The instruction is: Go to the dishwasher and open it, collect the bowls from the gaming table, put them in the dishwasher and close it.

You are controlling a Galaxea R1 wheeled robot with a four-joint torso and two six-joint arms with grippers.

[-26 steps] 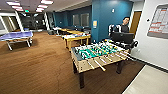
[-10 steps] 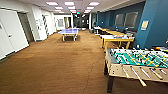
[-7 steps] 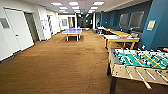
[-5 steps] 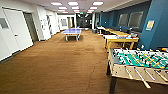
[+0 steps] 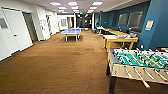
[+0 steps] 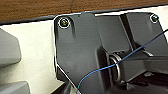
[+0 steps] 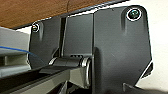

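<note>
A brown carpet (image 5: 62, 67) runs down the hall, the foosball table (image 5: 140, 63) at its right edge. Beyond stands the white-topped, yellow-edged gaming table (image 5: 120, 38). Whether either arm's fingers are apart or together, I cannot tell.

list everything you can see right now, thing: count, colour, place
table-football table: one, green field with pale wood sides, near right of the head view
white-topped table: one, white top with yellow edge and legs, right side, beyond the table-football table
table-tennis table: one, blue top, far centre of the room
row of tables: count unclear, yellow-wood, along the blue wall, far right
doors: count unclear, white, left wall
carpet: brown, across the floor
ceiling lights: several, white, overhead
robot's own dark plate: dark, with a blue cable across it, left wrist view; a similar plate in the right wrist view
</note>
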